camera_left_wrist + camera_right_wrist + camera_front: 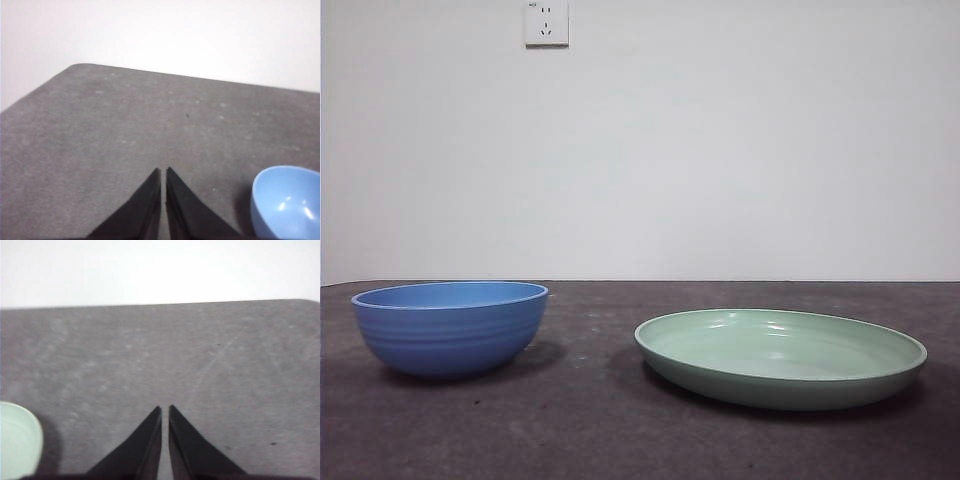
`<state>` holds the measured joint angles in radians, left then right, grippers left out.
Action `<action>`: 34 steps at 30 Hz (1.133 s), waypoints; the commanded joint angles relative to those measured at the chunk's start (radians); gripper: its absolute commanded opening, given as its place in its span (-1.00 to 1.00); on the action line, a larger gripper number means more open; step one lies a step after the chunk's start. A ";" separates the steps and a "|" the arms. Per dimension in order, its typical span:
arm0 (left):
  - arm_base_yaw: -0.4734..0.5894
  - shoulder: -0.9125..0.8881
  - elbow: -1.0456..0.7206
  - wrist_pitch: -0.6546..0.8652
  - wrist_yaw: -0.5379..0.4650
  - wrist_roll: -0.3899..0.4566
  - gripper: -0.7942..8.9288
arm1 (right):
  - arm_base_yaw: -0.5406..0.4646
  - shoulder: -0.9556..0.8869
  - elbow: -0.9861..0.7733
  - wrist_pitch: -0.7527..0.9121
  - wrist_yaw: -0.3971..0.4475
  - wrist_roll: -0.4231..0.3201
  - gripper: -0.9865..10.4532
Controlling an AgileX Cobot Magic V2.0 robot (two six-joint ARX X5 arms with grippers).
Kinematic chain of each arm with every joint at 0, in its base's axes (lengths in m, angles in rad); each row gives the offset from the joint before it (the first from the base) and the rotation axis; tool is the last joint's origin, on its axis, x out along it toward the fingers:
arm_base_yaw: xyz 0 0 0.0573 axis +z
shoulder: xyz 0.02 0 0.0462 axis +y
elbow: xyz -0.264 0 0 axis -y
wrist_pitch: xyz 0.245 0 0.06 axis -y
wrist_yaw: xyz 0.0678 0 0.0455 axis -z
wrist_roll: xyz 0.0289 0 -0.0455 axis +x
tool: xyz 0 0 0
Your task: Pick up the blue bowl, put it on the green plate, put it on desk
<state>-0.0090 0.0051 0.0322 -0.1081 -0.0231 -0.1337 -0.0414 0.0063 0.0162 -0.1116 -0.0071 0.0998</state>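
Here, the front view shows the blue bowl [450, 327] upright on the desk [590, 430], at about 9 o'clock from the green plate [781, 357]; the two are near each other but apart, a strip of bare desk between them. The plate lies flat, its raised rim glossy, and is wider and shallower than the bowl, whose outer wall bears faint horizontal ridges. The desk is dark grey-brown, matte and mottled with pale specks. Behind it rises a plain white wall [720, 140] with a white power socket [546, 22] at 12 o'clock, high above the bowl. No arm enters the front view. In the left wrist view, the left gripper [163, 171] hangs over bare desk, its jaws nearly together with only a thin slit between them and nothing held; the bowl's rim shows just beside it. In the right wrist view, the right gripper [164, 409] likewise has its jaws almost touching and empty, with an edge of the plate at the side.
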 commanded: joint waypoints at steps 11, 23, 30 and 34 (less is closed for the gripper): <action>0.000 0.026 0.080 -0.003 0.004 -0.163 -0.80 | -0.002 0.013 0.107 0.020 -0.144 0.209 -0.79; 0.000 0.249 0.335 0.027 0.003 -0.226 -0.80 | -0.001 0.249 0.378 -0.003 -0.180 0.232 -0.79; 0.000 0.433 0.545 -0.004 0.053 -0.226 -0.80 | -0.001 0.415 0.542 -0.056 -0.304 0.225 -0.79; 0.000 0.538 0.646 -0.018 0.169 -0.222 -0.80 | -0.001 0.500 0.627 -0.146 -0.369 0.204 -0.79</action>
<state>-0.0090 0.5285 0.6552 -0.1318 0.1223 -0.3576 -0.0414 0.4953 0.6270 -0.2531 -0.3679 0.3157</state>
